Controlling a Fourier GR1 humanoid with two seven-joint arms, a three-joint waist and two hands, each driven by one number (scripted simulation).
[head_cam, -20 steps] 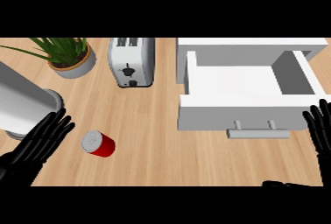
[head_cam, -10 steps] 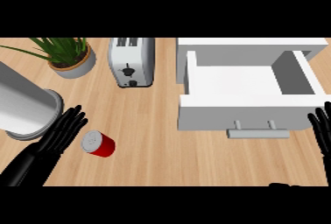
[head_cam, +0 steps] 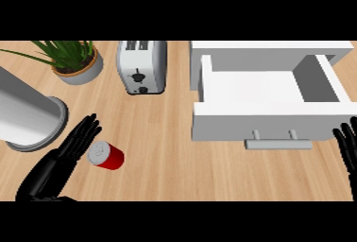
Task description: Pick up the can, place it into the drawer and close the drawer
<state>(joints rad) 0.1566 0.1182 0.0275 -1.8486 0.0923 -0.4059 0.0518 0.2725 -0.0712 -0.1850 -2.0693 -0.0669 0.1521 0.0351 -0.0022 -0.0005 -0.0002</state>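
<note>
A red can (head_cam: 106,155) with a silver top stands upright on the wooden counter at the lower left. My left hand (head_cam: 68,151) is open, its straight fingers alongside the can's left side, touching or almost touching it. The white drawer (head_cam: 268,122) stands pulled open at the right, its inside bare, with a grey handle (head_cam: 278,143) on its front. My right hand (head_cam: 346,146) shows at the right edge with fingers up, open, just right of the drawer front.
A large grey cylinder (head_cam: 24,118) lies at the left edge, close behind my left hand. A silver toaster (head_cam: 142,66) stands at the back centre. A potted plant (head_cam: 72,60) sits at the back left.
My left hand has moved right and forward, from the left edge up to the can's side. The right hand has drifted slightly down. The can and drawer have not moved.
</note>
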